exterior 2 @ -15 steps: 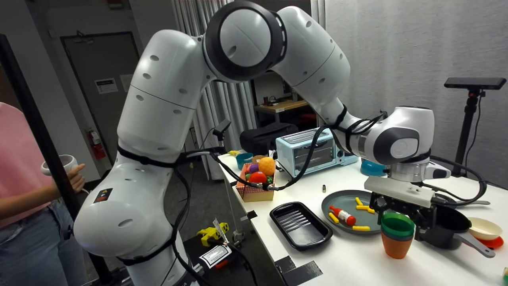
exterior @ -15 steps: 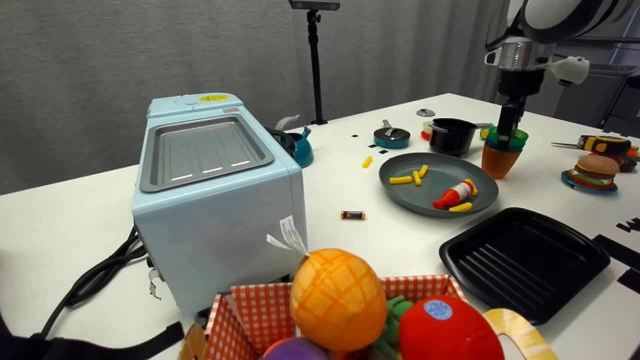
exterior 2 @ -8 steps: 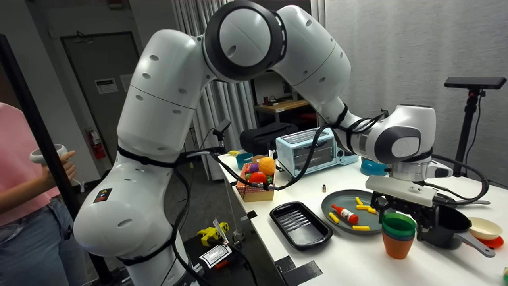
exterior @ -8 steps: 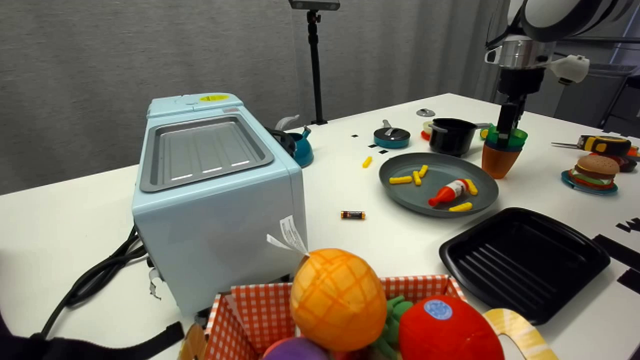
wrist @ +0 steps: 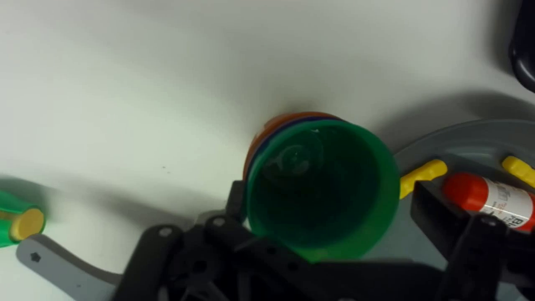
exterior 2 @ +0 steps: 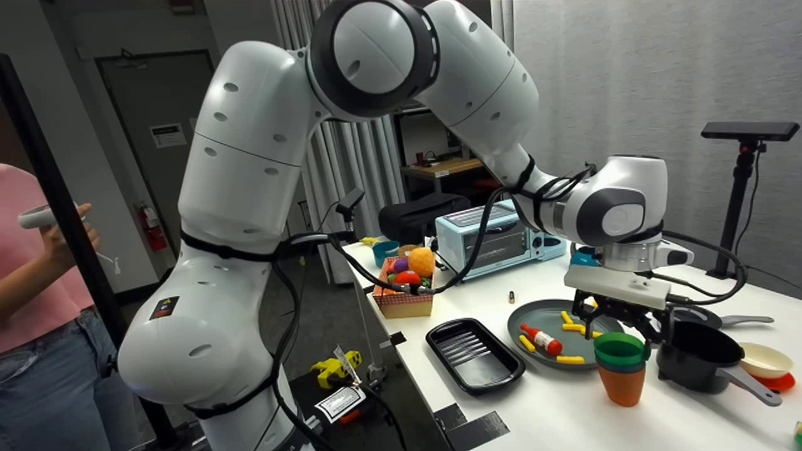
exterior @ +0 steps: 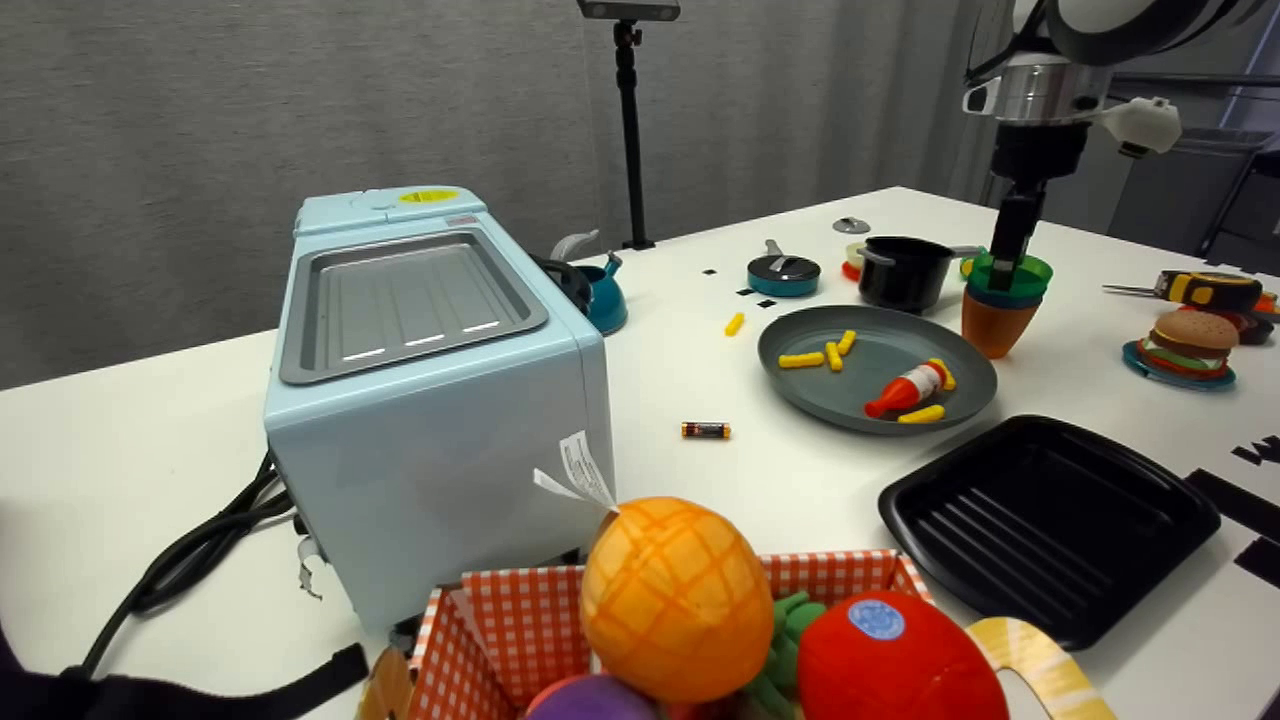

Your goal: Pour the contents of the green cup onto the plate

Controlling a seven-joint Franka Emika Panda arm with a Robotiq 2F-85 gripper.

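Note:
The green cup (exterior 2: pixel 617 357), with a bluish band and orange lower part, stands on the table beside the plate; it also shows in an exterior view (exterior: pixel 1030 282). In the wrist view the cup (wrist: pixel 322 188) is dark inside and I see no pieces in it. My gripper (exterior 2: pixel 619 338) is open around the rim. In the wrist view, the gripper's (wrist: pixel 329 190) left fingertip is at the cup wall and the right one stands apart from it. The dark grey plate (exterior: pixel 825 388) holds several yellow pieces (exterior: pixel 801 360) and a red bottle (exterior: pixel 905 390).
A black pot (exterior 2: pixel 695 357) with a grey handle stands close to the cup. The black ridged tray (exterior: pixel 1060 520) lies beside the plate. A toaster oven (exterior: pixel 440 450), fruit basket (exterior 2: pixel 401 305) and toy burger (exterior: pixel 1187 345) are around. One loose yellow piece (exterior: pixel 735 324) lies on the table.
My gripper has risen a little and shifted left in both exterior views. The cup has shifted slightly the same way. The red bottle on the plate rolled a little and back.

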